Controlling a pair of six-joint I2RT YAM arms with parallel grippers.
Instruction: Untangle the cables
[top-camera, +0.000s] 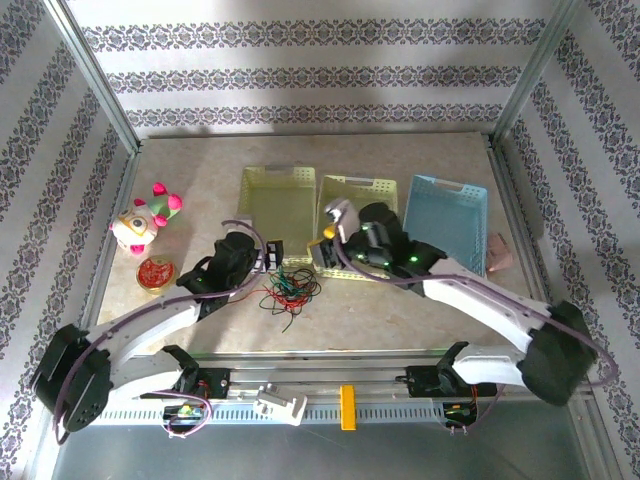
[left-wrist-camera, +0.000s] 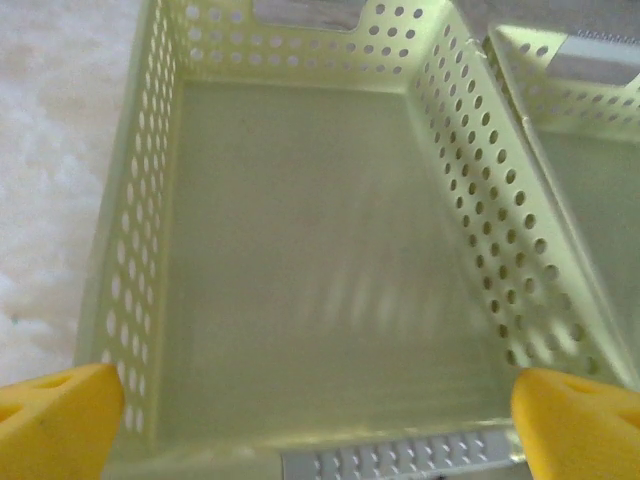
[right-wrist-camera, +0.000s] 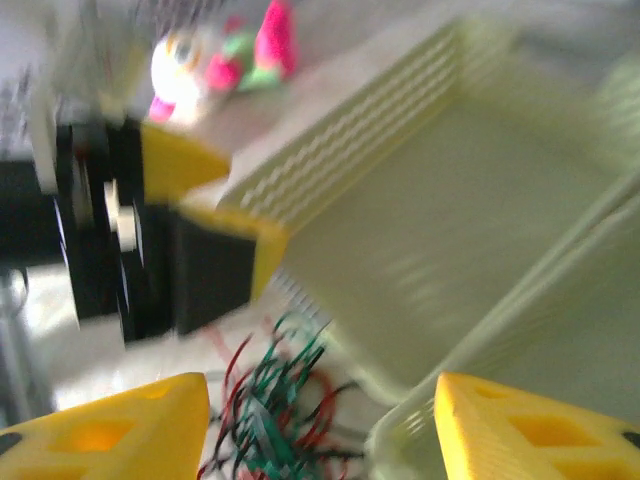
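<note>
Checking in from the remote station. The cables (top-camera: 290, 288) sit on the table (top-camera: 400, 310) as one small red, black and green knot, just in front of the gap between the two yellow baskets and between the two arms' working ends. None of it is in a basket.

The left gripper (left-wrist-camera: 320, 435) has its jaws spread as wide as they go, with nothing between the yellow fingertips (left-wrist-camera: 55, 425). Its wrist cam looks at a slant down into the left yellow basket (top-camera: 250, 200), hovering over the near rim.

The right gripper (right-wrist-camera: 320, 440) has its jaws well apart too, and I don't see anything pinched in them. Its picture is pretty smeared, but the tangle shows low down between the two yellow tips, right by the near corner of the middle yellow basket (top-camera: 360, 183). I can't tell whether the tips touch any wire. The other arm's gripper shows in that same wrist view, close by on the left.

Off to the sides are a blue basket (top-camera: 445, 183) on the right and a plush toy (top-camera: 145, 222) on the left, well away from the wires.
</note>
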